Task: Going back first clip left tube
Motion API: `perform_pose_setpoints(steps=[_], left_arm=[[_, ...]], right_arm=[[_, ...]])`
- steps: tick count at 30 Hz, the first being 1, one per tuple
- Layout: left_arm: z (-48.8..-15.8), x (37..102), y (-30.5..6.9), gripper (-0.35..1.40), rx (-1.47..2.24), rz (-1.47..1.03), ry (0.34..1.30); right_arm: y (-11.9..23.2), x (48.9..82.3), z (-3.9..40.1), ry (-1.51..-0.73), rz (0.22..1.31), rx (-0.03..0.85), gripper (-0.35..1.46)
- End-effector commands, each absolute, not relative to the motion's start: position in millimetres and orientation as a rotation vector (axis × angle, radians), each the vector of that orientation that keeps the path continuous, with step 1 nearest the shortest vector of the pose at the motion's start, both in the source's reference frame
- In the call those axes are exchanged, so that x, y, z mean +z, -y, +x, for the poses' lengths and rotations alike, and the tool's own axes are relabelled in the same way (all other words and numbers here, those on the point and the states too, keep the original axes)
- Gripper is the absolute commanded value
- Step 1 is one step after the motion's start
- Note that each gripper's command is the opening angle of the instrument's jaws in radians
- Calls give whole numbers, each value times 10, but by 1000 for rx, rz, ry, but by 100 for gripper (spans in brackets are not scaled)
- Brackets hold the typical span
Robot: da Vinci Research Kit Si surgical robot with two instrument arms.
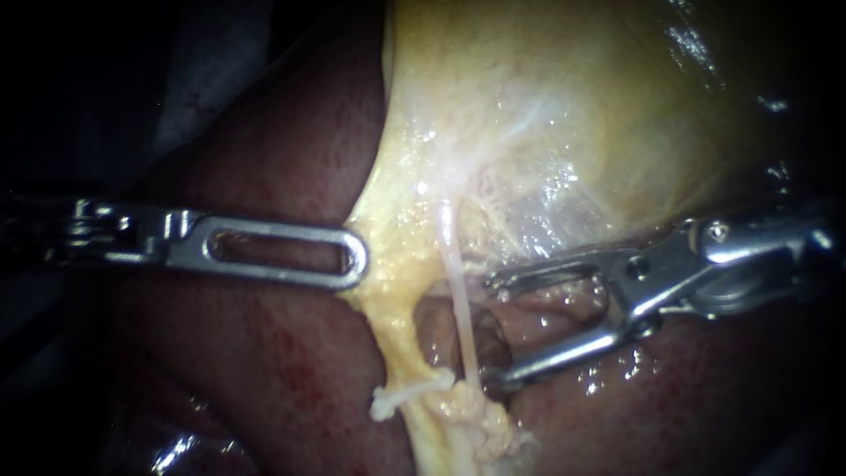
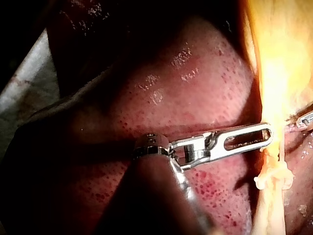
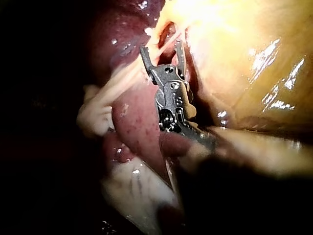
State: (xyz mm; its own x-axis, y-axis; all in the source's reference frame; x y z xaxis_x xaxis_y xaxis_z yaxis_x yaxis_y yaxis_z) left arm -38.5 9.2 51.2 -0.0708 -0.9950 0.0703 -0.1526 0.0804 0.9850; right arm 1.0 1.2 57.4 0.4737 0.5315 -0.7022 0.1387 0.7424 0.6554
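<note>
Here, right instrument [image 1: 488, 331] jaws agape; tips beside thin tube [image 1: 456, 291]

Red-speckled maroon liver [image 1: 291, 353], yellow gallbladder [image 1: 573, 106], pale whitish tube [image 1: 460, 300].

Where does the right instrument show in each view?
Endoscope view: right instrument enters from the right, jaws open beside the thin tube.
Left wrist view: only its tip, ahead of the left instrument.
Right wrist view: own instrument, jaws beside the same tube.
Shared landmark: the yellow gallbladder.
</note>
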Motion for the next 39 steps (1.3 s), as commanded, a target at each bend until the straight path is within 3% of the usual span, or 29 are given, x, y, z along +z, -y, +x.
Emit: perform_pose_setpoints(steps=[1, 8, 17, 31, 39], left_arm=[[-385, 512, -92, -35, -1123, 1234, 1407], [-386, 513, -92, -35, -1123, 1233, 1407], [-391, 518, -90, -35, -1123, 1228, 1408], [-436, 553, -71, -35, -1090, 1210, 1390], [-442, 559, -69, -35, -1086, 1207, 1390]], right_arm=[[-15, 572, 5, -1073, 716, 269, 58], [-36, 556, -13, -1080, 666, 287, 59], [-38, 554, -19, -1081, 658, 291, 60], [-36, 554, -17, -1081, 657, 291, 60], [-36, 553, -17, -1081, 657, 291, 60]])
